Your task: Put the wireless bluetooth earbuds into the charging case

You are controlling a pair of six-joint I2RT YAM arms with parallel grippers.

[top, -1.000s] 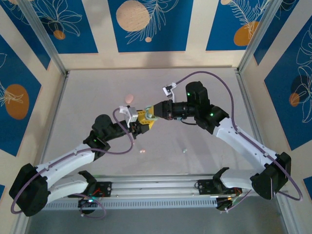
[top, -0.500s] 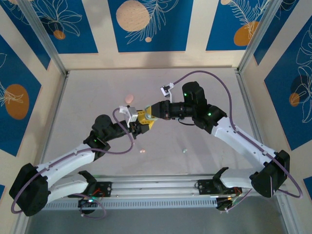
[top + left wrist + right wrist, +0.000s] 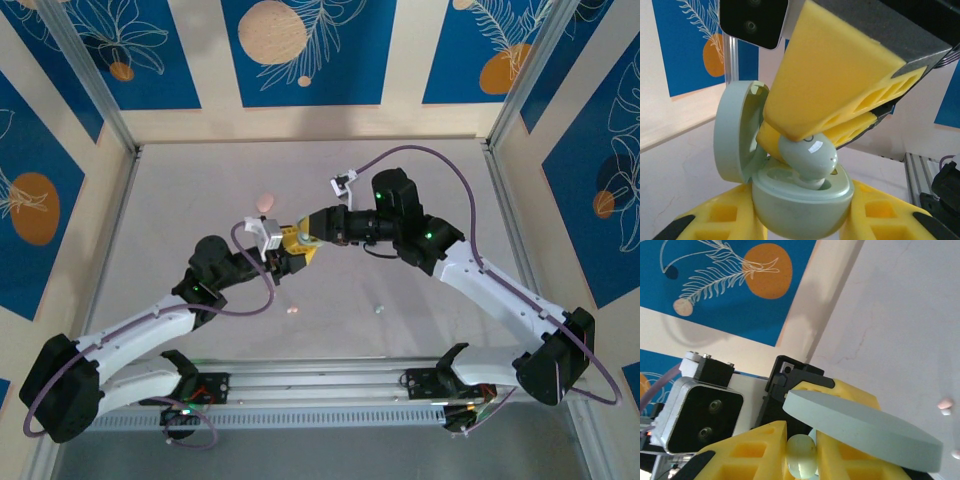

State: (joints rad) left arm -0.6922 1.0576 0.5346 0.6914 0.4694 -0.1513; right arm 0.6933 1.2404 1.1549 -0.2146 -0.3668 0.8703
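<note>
My left gripper (image 3: 801, 222) is shut on the pale green charging case (image 3: 800, 210), its yellow fingers (image 3: 715, 220) on either side of the base. The case's lid (image 3: 735, 135) stands open to the left. My right gripper (image 3: 801, 452) is shut on a pale green earbud (image 3: 810, 157), which comes down from above with its tip inside the right socket of the case. In the right wrist view that earbud (image 3: 801, 456) sits between the yellow pads, under the lid (image 3: 860, 427). From above, the two grippers meet mid-table, left (image 3: 291, 257) and right (image 3: 305, 231).
A pink case (image 3: 265, 202) lies on the table beyond the grippers. A tiny pink earbud (image 3: 292, 310) and a pale one (image 3: 379, 309) lie nearer the arm bases. A metal rail (image 3: 320, 385) runs along the near edge, and patterned walls close in the table.
My right arm has shifted slightly left, bringing its gripper closer onto the case held by the left. The left arm has hardly moved.
</note>
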